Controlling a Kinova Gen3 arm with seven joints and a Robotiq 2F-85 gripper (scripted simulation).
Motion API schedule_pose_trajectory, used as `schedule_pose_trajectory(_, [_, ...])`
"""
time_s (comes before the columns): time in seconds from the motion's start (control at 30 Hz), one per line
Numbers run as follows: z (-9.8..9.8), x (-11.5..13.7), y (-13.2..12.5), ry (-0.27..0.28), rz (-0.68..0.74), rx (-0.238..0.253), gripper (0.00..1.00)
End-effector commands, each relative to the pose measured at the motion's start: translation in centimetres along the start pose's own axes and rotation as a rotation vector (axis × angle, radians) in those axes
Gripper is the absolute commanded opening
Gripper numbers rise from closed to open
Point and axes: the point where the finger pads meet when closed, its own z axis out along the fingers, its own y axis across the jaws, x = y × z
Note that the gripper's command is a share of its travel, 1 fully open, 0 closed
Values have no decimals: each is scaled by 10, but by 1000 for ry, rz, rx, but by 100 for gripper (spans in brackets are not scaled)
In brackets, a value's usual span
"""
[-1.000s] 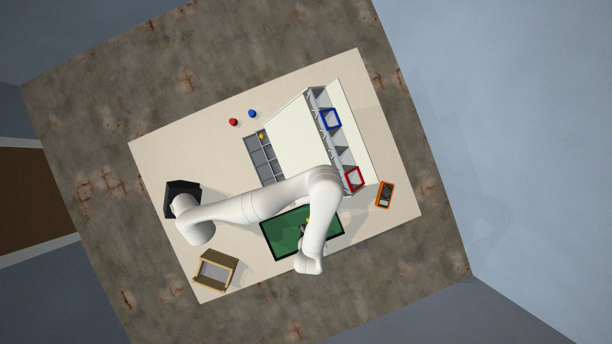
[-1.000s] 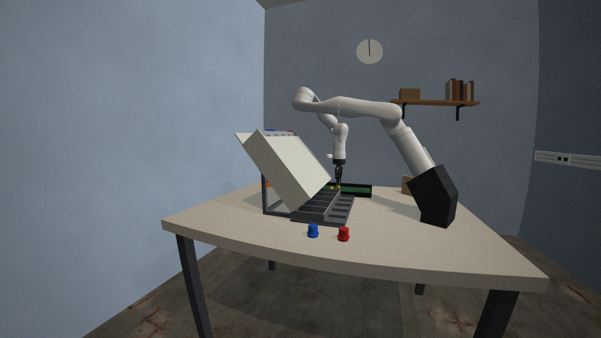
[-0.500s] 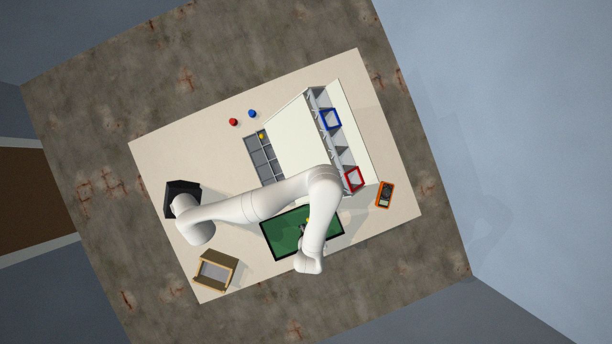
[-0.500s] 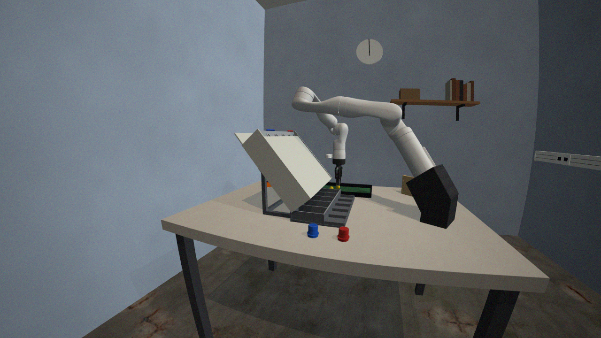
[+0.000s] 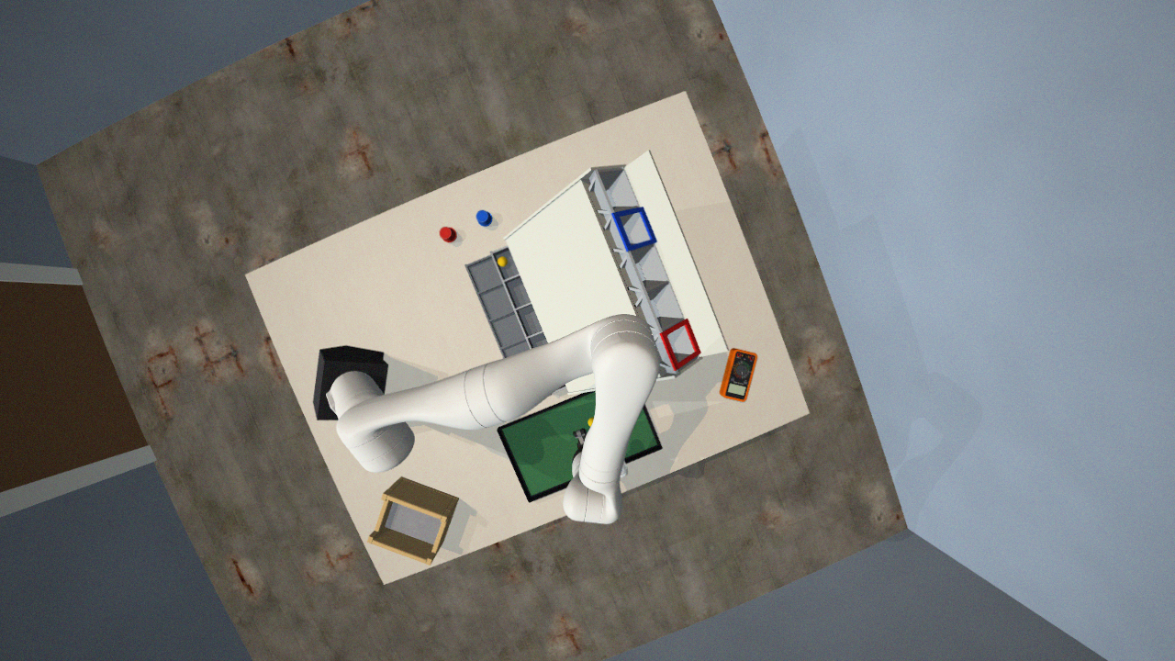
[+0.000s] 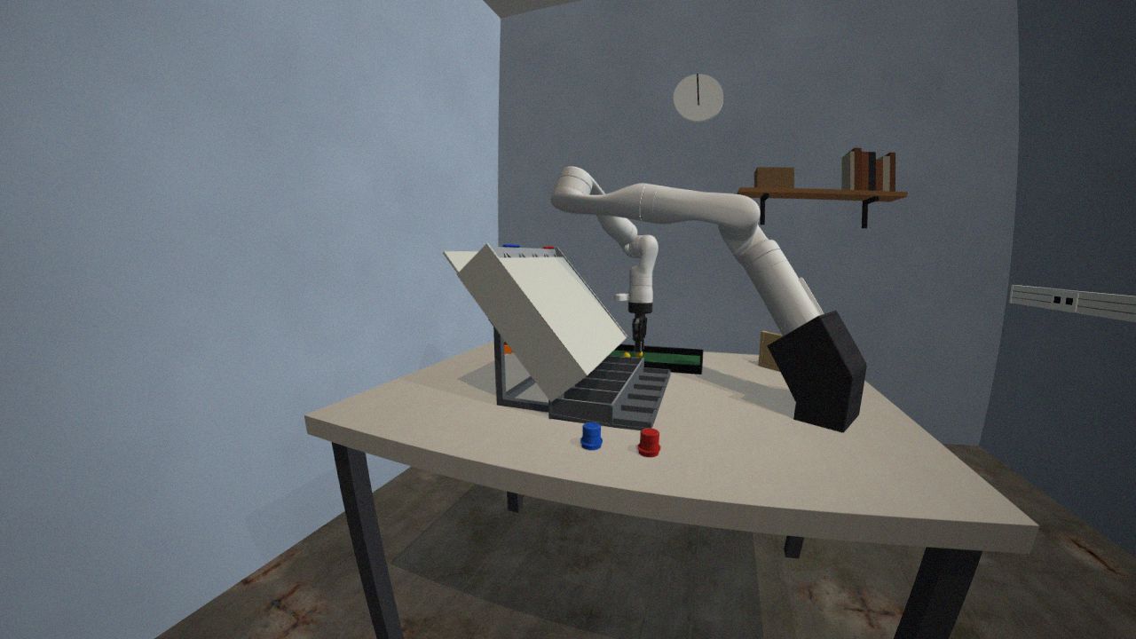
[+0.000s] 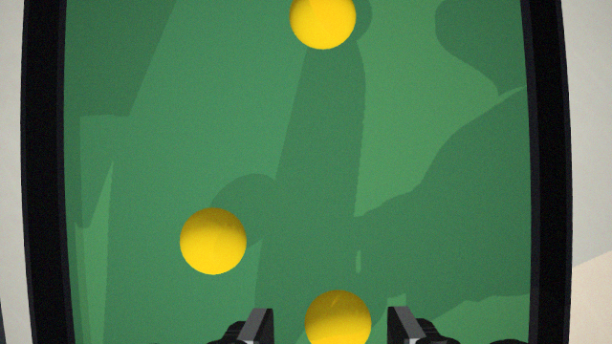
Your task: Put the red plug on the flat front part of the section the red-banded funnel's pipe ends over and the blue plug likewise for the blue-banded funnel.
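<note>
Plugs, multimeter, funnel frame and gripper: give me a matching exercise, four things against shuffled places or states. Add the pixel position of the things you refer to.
1. Red plug [image 5: 446, 234] [image 6: 649, 442]
2. Multimeter [image 5: 738, 375]
3. Blue frame [image 5: 644, 245]
4. Gripper [image 5: 579, 433] [image 6: 639, 350] [image 7: 330, 312]

A. around a funnel opening
B. over the green tray, fingers apart
C. standing on the table beside the blue plug [image 5: 484, 218] [image 6: 590, 436]
D. orange-edged, lying on the table

Pairs: 1-C, 2-D, 3-A, 4-B

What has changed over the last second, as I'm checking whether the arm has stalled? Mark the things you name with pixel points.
Nothing visibly changed. The gripper [image 5: 579, 432] [image 6: 639, 353] [image 7: 330, 325] is at the green tray [image 5: 516, 462] [image 6: 674, 359] [image 7: 43, 172] as before; the red plug [image 5: 446, 234] [image 6: 649, 442] and blue plug [image 5: 484, 218] [image 6: 590, 436] stayed on the table. Whether it has stalled, I cannot tell.
</note>
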Motion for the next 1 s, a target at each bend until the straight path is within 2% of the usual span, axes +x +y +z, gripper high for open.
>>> schedule_pose_trajectory(0.0, [0, 0, 3, 2, -2, -9, 50])
schedule_pose_trajectory(0.07, [7, 0, 4, 3, -2, -9, 50])
schedule_pose_trajectory(0.6, [7, 0, 4, 3, -2, -9, 50])
schedule_pose_trajectory(0.63, [14, 0, 3, 0, 5, -1, 50])
schedule_pose_trajectory(0.97, [14, 0, 3, 0, 5, -1, 50])
